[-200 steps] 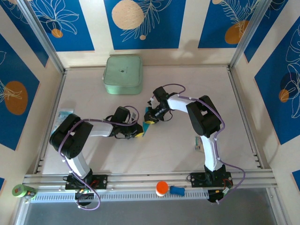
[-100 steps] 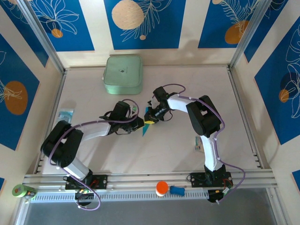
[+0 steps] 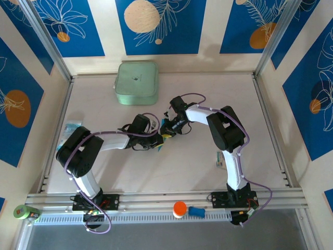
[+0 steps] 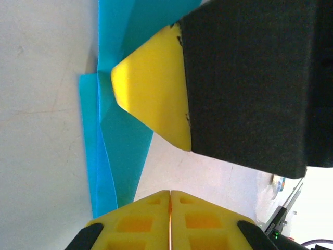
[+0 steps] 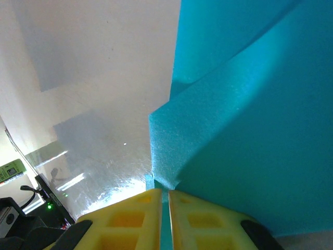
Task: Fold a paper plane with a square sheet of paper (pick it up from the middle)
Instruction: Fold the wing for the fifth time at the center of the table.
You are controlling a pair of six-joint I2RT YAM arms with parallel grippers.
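Paper plane (image 5: pixel 250 130) pinched in my right gripper (image 5: pixel 164 195), left gripper (image 4: pixel 170 219) pressed together just beside it; I fear a sideways drag tearing the crease.

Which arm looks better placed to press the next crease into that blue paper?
Probably the left. The right claw is clamped on the paper, holding it; the left claw is shut on nothing, tips at the paper's edge, free to press.
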